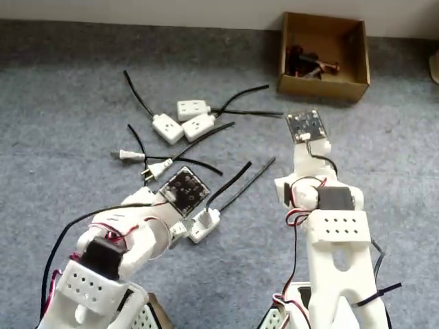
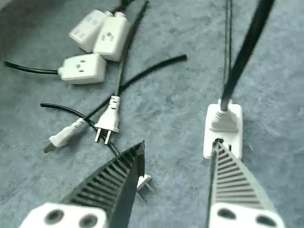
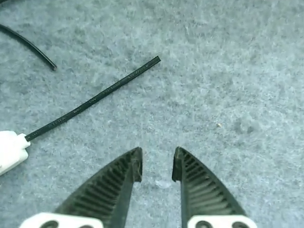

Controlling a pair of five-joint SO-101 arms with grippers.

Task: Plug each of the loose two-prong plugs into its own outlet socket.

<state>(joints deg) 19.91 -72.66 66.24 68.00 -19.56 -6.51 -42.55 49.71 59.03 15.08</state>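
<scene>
**Surface.** Grey carpet (image 1: 68,82). Clock bearings are taken from the centre of the high view.

**Left gripper** (image 2: 178,146): jaws spread wide, nothing between them. One fingertip (image 2: 217,145) lies over the near end of the fourth socket (image 2: 223,130); contact cannot be confirmed. That socket sits just off centre at about 6 o'clock in the high view. A white plug body is on it, and a black cord leads away from the plug.

**Right gripper** (image 3: 157,164): jaws parted by a narrow gap, with bare carpet between them and nothing held. A cut cord end (image 3: 95,99) lies on the carpet ahead of it, apart from the fingers.

**Loose plugs.** Two lie at about 9 o'clock and a third is partly hidden by the left gripper's finger in the left wrist view, all unplugged.
- The first loose plug (image 1: 128,155) points its prongs towards 9 o'clock.
- The second loose plug (image 1: 158,168) is just beside it, prongs towards 8 o'clock. Its two prongs show plainly in the left wrist view.
- Their black cords cross.

**Open sockets.** The three outlet sockets (image 1: 199,126) are clustered at about 11 o'clock. Two touch side by side and the third is just beside them (all faces up, none occupied). They lie near the loose plugs but apart from them.

**Other.** A cardboard box (image 1: 322,86) stands at 1 o'clock, well apart from the sockets, and holds dark items that cannot be identified.
</scene>
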